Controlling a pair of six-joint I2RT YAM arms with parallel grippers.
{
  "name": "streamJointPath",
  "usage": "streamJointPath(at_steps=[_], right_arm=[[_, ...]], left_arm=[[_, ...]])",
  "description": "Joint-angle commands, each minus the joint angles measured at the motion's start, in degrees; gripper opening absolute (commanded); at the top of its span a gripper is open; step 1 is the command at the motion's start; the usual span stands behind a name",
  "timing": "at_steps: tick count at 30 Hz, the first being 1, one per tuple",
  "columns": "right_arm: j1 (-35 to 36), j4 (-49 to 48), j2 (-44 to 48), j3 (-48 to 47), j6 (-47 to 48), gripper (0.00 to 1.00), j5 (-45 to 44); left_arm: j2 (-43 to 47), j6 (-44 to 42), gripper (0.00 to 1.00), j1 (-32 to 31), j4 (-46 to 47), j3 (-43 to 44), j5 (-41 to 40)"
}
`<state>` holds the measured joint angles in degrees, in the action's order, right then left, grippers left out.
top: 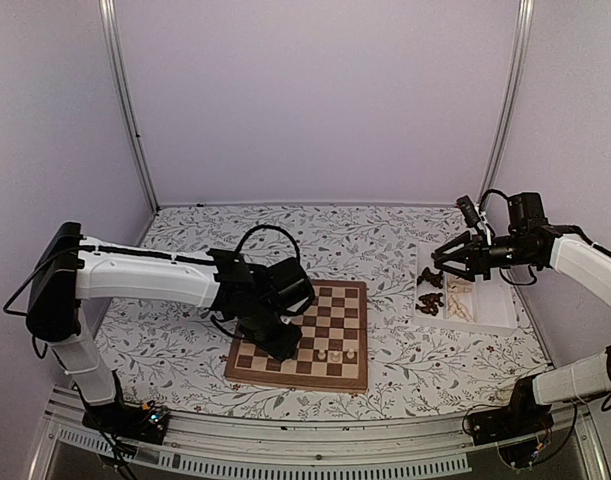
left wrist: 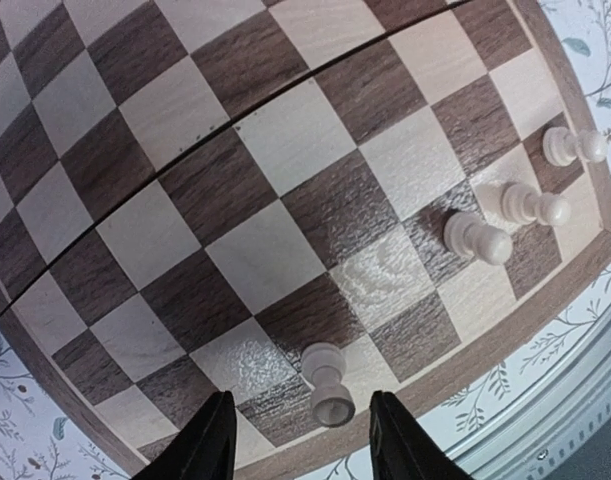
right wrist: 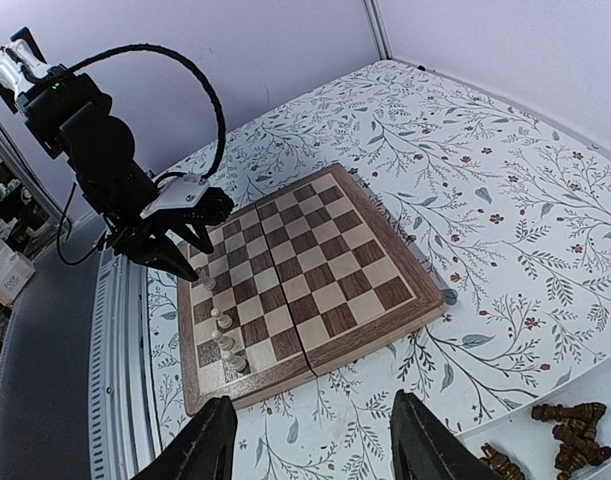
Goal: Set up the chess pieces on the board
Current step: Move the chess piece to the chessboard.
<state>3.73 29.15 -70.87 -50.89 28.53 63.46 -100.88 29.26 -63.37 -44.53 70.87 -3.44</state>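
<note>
1. My left gripper (left wrist: 300,440) hangs low over the near left part of the board (left wrist: 285,130). Its jaws are spread apart and hold nothing.
2. A pale pawn (left wrist: 328,385) stands upright on the board between my two left fingers. The fingertips show near the bottom of the wrist view, and the pawn looks free on both sides.
3. Three other pale pawns (left wrist: 530,205) stand in a line to its right, close to the near border, each upright on its own square.
4. My right gripper (top: 455,262) hovers over the white tray (top: 495,310), which sits on the table just right of the board. Its jaws are also spread and empty.
5. The tray holds the remaining men: dark pieces (top: 430,300) heaped at its left end and pale pieces (top: 460,305) beside them. Most of the set has yet to reach the board.
6. I judge these men to be light, hard and smooth. They are stiff enough to pinch firmly, but they are round, so they may squirt out of flat pads.
7. With narrow bases, they should also tip at a nudge. I would take a standing one at the waist just under the head, and one lying in the tray across its stem.
</note>
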Motion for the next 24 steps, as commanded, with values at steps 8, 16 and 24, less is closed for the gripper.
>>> streamJointPath(at_steps=[8, 16, 24], right_arm=[[0.2, -0.3, 0.8, 0.3, 1.0, 0.56, -0.5], [0.2, -0.3, 1.0, 0.3, 1.2, 0.56, -0.4], [0.2, -0.4, 0.8, 0.3, 1.1, 0.55, -0.4]], left_arm=[[-4.3, 0.0, 0.28, -0.3, 1.1, 3.2, -1.9], [-3.7, 1.1, 0.22, -0.3, -0.8, 2.9, -1.1], [1.2, 3.4, 0.09, -0.3, -3.8, -0.8, -2.6]])
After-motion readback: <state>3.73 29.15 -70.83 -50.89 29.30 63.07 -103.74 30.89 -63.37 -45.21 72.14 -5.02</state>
